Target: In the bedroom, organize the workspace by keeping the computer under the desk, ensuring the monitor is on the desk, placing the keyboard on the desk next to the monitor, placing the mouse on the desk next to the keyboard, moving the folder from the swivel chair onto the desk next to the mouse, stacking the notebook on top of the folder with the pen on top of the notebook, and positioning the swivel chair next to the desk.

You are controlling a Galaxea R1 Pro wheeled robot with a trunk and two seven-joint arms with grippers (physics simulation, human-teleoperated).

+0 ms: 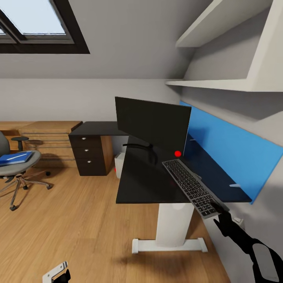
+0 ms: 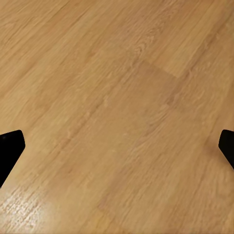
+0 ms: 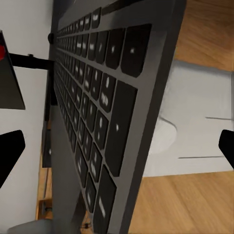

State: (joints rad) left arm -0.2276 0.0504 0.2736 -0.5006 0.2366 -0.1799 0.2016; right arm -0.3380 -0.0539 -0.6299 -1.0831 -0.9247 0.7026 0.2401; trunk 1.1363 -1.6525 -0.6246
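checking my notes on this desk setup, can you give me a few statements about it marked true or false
1. The wide black flat monitor stands on the black-topped desk. True.
2. The slim dark-keyed keyboard lies wholly on the desk. False: its near end overhangs the front edge by the right gripper.
3. The grey swivel chair has a bare seat. False: a blue folder lies on it.
4. The left gripper faces bare wooden floor, fingers apart. True.

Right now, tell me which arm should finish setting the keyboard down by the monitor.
The right: its hand is at the keyboard's near end over the desk. The left hand hangs open over bare floor.
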